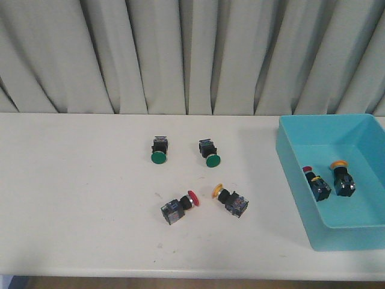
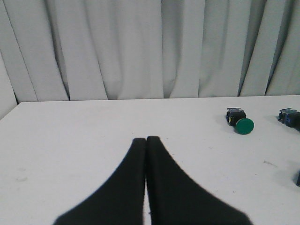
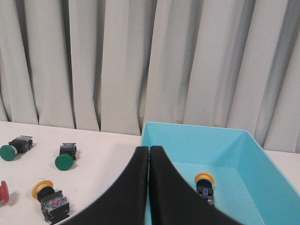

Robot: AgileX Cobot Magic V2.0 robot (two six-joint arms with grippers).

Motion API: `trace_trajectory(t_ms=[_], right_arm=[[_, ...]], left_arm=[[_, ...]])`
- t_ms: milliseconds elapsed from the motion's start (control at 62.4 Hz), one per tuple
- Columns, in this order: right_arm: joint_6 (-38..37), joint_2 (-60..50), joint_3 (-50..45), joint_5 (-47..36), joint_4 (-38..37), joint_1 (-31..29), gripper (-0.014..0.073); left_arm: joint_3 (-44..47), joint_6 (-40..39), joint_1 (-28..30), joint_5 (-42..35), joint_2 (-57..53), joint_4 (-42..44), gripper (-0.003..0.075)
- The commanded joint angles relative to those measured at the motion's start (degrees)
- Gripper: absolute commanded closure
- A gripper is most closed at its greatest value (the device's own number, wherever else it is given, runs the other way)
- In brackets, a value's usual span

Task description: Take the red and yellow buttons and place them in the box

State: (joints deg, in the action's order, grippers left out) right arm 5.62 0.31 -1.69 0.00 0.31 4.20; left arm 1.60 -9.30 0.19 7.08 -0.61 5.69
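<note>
On the white table [image 1: 72,198], a red button [image 1: 179,207] and a yellow button [image 1: 231,199] lie near each other; inside the turquoise box [image 1: 292,158] rest what looks like another red one [image 1: 316,182] and a yellow one [image 1: 343,177]; the left gripper [image 2: 146,140] and right gripper [image 3: 149,150] are both pressed closed, holding nothing.

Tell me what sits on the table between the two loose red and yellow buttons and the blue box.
Nothing visible does. The red button and yellow button lie on bare table, with open surface running right to the box. The two green buttons sit farther back, off that path.
</note>
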Motion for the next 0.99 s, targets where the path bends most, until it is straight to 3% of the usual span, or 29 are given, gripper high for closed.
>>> trace_trajectory(t_ms=[0,978], right_arm=[[-0.15,0.66,-0.45,-3.96,-1.28,-0.04,0.0596],[-2.11,0.66,-0.45,-3.90,-2.60,-0.04,0.0596]], left_arm=[[2.60,-0.12,-0.02,-3.92,-0.86,-0.52,0.0727],[2.60,-0.12,-0.02,-3.92,-0.86,-0.52,0.0727]])
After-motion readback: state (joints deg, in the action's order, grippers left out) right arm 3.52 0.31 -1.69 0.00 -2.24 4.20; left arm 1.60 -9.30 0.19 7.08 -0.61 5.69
